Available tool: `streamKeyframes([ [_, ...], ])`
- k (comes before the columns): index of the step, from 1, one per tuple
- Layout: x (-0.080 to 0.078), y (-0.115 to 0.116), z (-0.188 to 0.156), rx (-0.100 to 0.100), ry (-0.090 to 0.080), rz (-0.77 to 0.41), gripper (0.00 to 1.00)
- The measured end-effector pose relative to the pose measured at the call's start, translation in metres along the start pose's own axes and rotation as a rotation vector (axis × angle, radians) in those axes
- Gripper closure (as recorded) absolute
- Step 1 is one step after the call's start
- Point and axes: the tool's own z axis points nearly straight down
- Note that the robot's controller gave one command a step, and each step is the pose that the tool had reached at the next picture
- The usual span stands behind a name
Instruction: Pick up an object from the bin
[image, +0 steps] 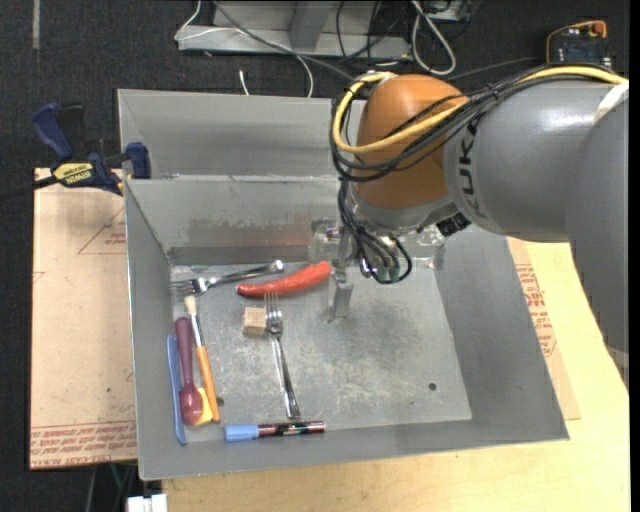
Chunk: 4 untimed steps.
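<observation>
My gripper (338, 303) hangs below the arm's wrist over the back middle of the bin, just right of the right tip of a long red-orange pepper-like thing (284, 283). That thing lies flat on the floor, slanting up to the right. A small tan block (254, 320) sits just below it. A silver fork (281, 362) lies lengthwise beside the block, tines toward the back. Nothing shows in the gripper.
A second silver fork (226, 277) lies along the back left. Against the left wall lie a maroon spoon (187, 368), an orange-handled brush (205, 372) and a blue spoon (175, 390). A blue-capped marker (274, 431) rests at the front edge.
</observation>
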Motion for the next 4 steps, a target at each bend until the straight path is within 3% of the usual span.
streamKeyframes([
  [1,-0.002,-0.001,-0.005,-0.001,-0.008,0.003,0.00],
  [2,-0.029,0.031,0.099,-0.002,-0.005,-0.345,0.00],
  [3,-0.033,0.034,0.044,-0.001,-0.013,-0.372,0.00],
  [4,-0.024,0.057,0.069,-0.004,-0.001,-0.708,0.00],
])
